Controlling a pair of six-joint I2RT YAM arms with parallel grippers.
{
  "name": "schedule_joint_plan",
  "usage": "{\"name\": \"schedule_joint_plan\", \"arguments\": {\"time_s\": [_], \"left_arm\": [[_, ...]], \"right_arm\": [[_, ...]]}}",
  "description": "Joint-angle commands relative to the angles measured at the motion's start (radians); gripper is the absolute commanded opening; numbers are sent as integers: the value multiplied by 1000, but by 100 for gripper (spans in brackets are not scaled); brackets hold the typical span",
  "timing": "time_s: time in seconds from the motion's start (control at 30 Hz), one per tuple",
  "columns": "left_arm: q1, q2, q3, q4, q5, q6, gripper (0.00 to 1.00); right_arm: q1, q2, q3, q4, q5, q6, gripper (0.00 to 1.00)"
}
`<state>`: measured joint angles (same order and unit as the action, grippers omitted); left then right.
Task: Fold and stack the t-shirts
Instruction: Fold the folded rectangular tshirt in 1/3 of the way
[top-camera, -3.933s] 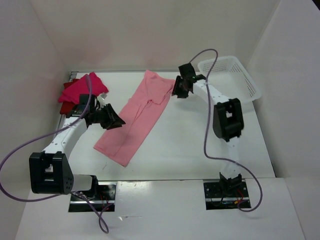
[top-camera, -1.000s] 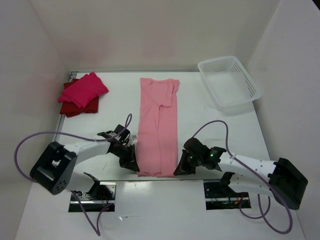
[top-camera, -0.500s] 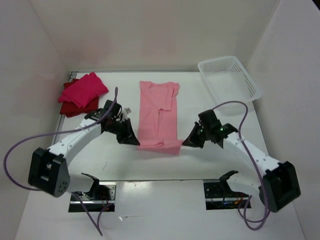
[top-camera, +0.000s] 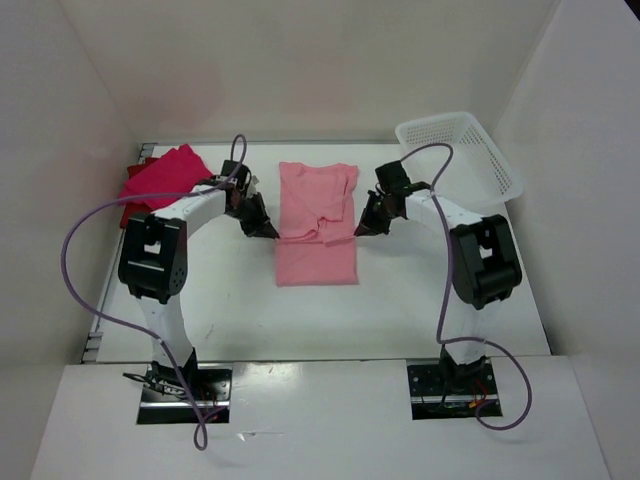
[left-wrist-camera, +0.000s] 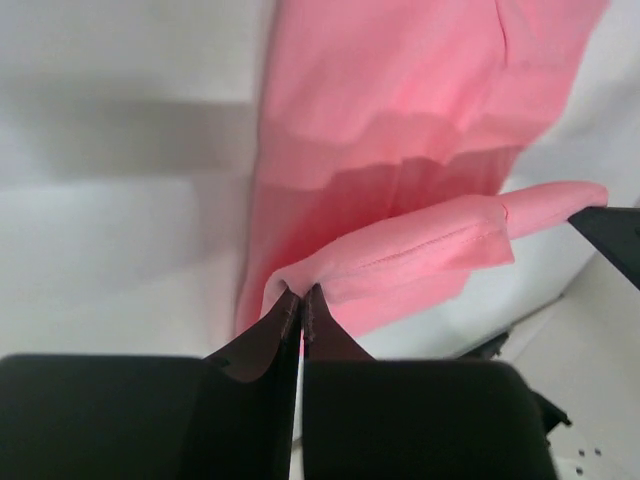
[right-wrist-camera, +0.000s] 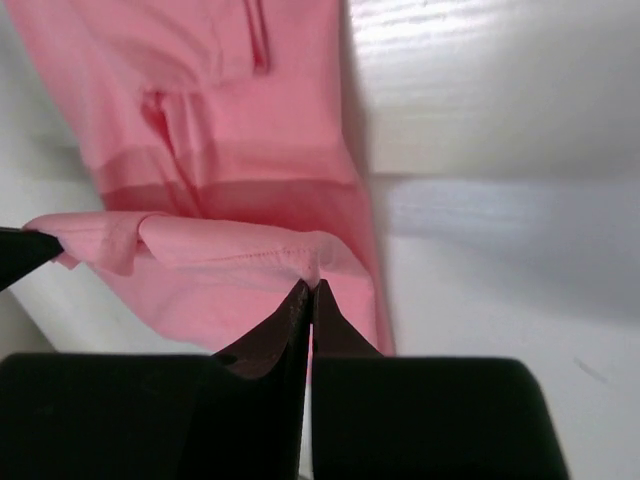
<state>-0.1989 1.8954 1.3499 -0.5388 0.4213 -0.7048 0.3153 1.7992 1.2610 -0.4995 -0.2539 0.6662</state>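
Observation:
The pale pink t-shirt (top-camera: 316, 220) lies lengthwise in the middle of the table, its near hem lifted and carried back over its middle. My left gripper (top-camera: 270, 231) is shut on the hem's left corner (left-wrist-camera: 295, 290). My right gripper (top-camera: 361, 228) is shut on the hem's right corner (right-wrist-camera: 312, 283). The raised hem (left-wrist-camera: 420, 250) sags between the two grippers above the flat cloth. At the back left, a bright magenta-pink t-shirt (top-camera: 165, 176) sits folded on top of a dark red t-shirt (top-camera: 132, 214).
A white lattice basket (top-camera: 458, 162) stands at the back right corner, empty. White walls close in the table on three sides. Each arm's purple cable (top-camera: 75, 260) loops over the table beside it.
Both grippers have carried the pale pink shirt's near hem from the table's front edge toward the back, doubling the shirt over itself. The arms now reach far out.

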Motion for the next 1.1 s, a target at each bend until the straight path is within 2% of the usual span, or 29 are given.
{"name": "schedule_joint_plan", "arguments": {"time_s": [0.0,0.07,0.13,0.17,0.2,0.23,0.27,0.3,0.37,0.43,0.57,0.6,0.63,0.7,0.77,0.8,0.83,1.07], "left_arm": [[12,69,78,22,-36,36,0],[12,120,126,31,-36,36,2],[12,163,153,31,-15,36,10],[12,172,167,31,-6,36,13],[12,172,187,31,-6,36,21],[12,172,187,45,-6,36,23],[12,154,187,56,-6,36,26],[12,116,187,68,-6,36,28],[12,70,175,68,-6,36,33],[21,-14,141,68,-6,36,35],[12,-165,-26,135,-24,-13,35],[1,-201,-93,146,-24,-13,33],[-11,-220,-131,160,-24,-31,30],[-48,-259,-219,235,28,-85,25],[-98,-259,-311,267,40,-111,21],[-112,-259,-330,267,22,-122,16],[-125,-249,-384,324,34,-146,12],[-180,-176,-405,349,13,-147,11]], "right_arm": [[-19,86,99,29,54,-50,0],[-19,149,142,29,54,-59,0],[-19,176,161,29,68,-59,0],[-19,199,185,29,77,-59,4],[-19,200,196,18,77,-59,7],[-19,200,196,18,77,-59,9],[-19,181,196,18,77,-59,13],[-19,164,196,30,68,-59,21],[-19,105,187,30,68,-48,28],[-19,63,176,30,68,-57,32],[20,-38,127,-5,77,-57,36],[36,-64,112,9,77,-57,31],[57,-64,85,9,67,-47,15],[135,-64,63,50,67,-30,1],[186,-2,51,82,32,-20,0],[226,23,63,101,31,-11,0],[264,108,116,134,31,-11,0],[274,247,216,157,90,-11,0]]}}
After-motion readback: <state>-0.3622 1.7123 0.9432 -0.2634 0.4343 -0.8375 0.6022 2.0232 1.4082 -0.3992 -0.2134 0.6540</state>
